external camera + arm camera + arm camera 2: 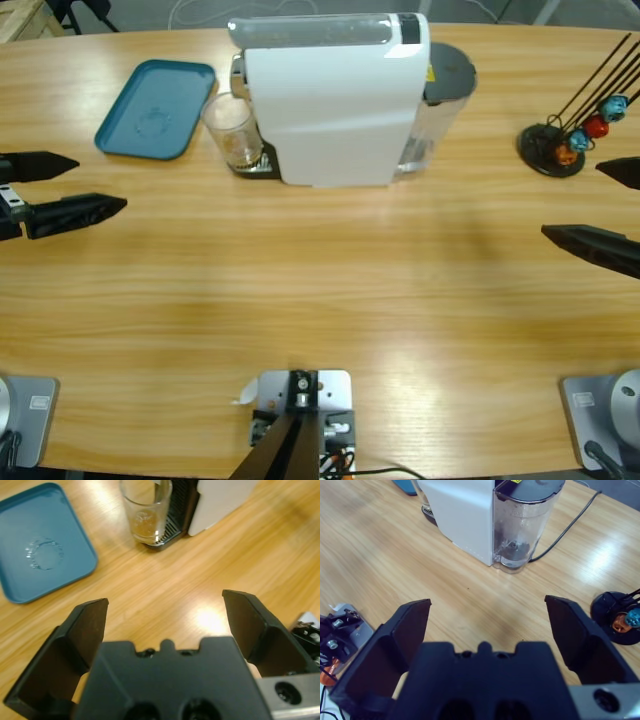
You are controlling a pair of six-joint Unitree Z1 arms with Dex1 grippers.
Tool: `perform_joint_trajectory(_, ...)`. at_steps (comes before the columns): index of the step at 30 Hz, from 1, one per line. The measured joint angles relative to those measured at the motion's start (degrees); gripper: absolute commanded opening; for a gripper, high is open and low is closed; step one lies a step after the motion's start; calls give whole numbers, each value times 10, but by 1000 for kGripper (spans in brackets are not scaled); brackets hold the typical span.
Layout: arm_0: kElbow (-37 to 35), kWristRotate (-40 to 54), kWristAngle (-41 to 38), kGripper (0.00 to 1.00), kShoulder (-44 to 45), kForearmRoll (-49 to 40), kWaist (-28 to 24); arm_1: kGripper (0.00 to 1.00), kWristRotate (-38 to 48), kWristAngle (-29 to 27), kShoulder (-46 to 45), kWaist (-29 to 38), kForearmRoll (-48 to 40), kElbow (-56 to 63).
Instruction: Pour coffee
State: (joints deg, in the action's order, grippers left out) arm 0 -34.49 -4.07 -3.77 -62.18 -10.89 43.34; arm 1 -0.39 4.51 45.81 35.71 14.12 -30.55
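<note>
A clear glass cup (232, 130) stands on the drip tray of the white coffee machine (335, 100), under its spout. The wooden table shows through the wall of the empty cup (146, 510). My left gripper (100, 183) hovers at the table's left edge, open and holding nothing, well short of the cup. In the left wrist view the gripper (165, 605) points toward the cup. My right gripper (570, 200) is open at the right edge, and this gripper (487, 600) faces the machine's water tank (522, 525).
A blue tray (155, 108) lies left of the cup. A black capsule stand (555, 150) with coloured capsules sits at the back right, near the right gripper. The machine's cable (565, 522) runs off behind the tank.
</note>
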Motion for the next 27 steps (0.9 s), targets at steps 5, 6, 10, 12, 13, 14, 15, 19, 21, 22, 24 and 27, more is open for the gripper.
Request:
perform_joint_trajectory(5,0,0,-23,1000,0,0,0,1000,0,0,0,0,-1,0)
perform_joint_trajectory(6,0,0,-24,1000,0,0,0,1000,0,0,0,0,-1,0)
perform_joint_trajectory(10,0,0,-25,1000,0,0,0,1000,0,0,0,0,-2,0)
perform_joint_trajectory(12,0,0,-25,1000,0,0,0,1000,0,0,0,0,-2,0)
perform_joint_trajectory(13,0,0,-25,1000,0,0,0,1000,0,0,0,0,-2,0)
perform_joint_trajectory(14,0,0,-25,1000,0,0,0,1000,0,0,0,0,-2,0)
perform_joint_trajectory(15,0,0,-25,1000,0,0,0,1000,1,0,0,0,-2,0)
perform_joint_trajectory(19,0,0,-25,1000,-1,0,0,1000,3,-1,2,0,-3,1)
perform_joint_trajectory(21,0,0,-25,1000,-1,0,0,1000,4,-3,4,0,-3,2)
perform_joint_trajectory(22,0,0,-25,1000,-1,0,0,1000,5,-3,5,0,-3,2)
perform_joint_trajectory(24,0,0,-25,1000,-2,0,0,1000,5,-4,6,0,-3,2)
perform_joint_trajectory(27,0,0,-25,1000,-4,0,0,1000,7,-5,7,0,-4,2)
